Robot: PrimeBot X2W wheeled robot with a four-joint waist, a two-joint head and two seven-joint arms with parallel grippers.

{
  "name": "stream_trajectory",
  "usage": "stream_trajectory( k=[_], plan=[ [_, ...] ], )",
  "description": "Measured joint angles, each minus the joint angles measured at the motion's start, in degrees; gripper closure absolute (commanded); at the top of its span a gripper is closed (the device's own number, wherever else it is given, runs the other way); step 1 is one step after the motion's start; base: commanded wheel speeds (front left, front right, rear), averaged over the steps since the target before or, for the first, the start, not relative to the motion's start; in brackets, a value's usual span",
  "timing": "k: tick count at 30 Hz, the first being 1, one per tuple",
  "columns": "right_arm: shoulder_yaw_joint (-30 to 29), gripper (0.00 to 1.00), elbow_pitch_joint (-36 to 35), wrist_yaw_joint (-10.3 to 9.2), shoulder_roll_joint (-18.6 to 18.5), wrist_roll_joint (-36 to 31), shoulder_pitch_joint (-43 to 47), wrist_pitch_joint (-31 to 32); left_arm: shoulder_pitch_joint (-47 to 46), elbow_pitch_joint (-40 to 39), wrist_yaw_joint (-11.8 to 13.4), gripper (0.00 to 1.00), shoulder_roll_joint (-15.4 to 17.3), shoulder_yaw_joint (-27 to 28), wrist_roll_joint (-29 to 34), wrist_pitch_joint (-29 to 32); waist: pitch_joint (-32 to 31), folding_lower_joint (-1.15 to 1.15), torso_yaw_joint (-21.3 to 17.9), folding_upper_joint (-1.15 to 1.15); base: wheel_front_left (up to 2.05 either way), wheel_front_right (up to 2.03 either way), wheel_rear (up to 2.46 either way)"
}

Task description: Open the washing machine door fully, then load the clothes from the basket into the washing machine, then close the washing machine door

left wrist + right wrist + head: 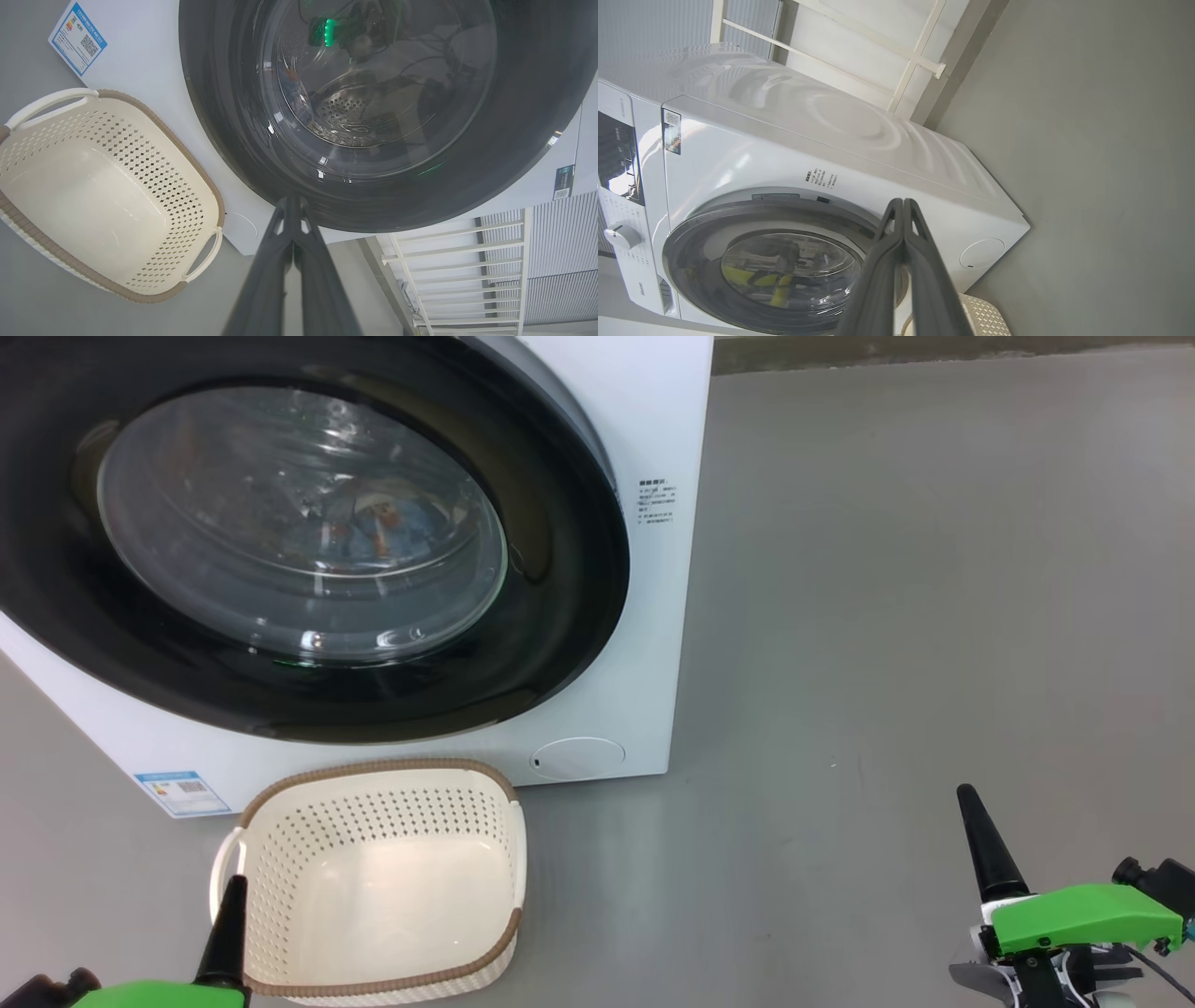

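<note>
Grey smooth concrete floor point(934, 569): it carries the machine and the basket, with open ground on the robot's right.

Big white boxy front-loading washing machine point(653, 616): it stands ahead and to the left in the head view, with a round white cover point(579, 758) low on its front corner.

Large round washing machine door with wide glossy black rim and bulging clear glass bowl point(560, 616): it lies closed against the machine's front.

Small cream-white perforated plastic basket with brown woven-look rim and white side handles point(373, 767): it sits on the floor just before the machine, below the door, with its smooth bottom in plain sight.

Light-blue clothes with orange print point(378, 527): they lie inside the drum, seen as a small patch through the glass.

Left gripper with two long dark fingers point(292, 203): its tips are pressed together on nothing. It is held well above the basket and points toward the door's lower rim.

Right gripper with matching dark fingers point(902, 203): its fingers are pressed together and hold nothing. It is over open floor, well apart from the machine.

Small blue label point(182, 793): it is stuck low on the machine's front, just beside the basket's far left corner.
</note>
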Motion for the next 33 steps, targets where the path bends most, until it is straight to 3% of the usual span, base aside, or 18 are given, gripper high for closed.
stream_trajectory(
  k=[33],
  plan=[
    [-2.24,1.0,-2.81,-0.42,0.69,20.24,1.43,5.54,-1.95,1.02,0.0,1.0,-1.26,0.09,-18.59,5.24,-2.13,0.0,0.79,0.0,0.0,0.0,0.0]
  ],
)
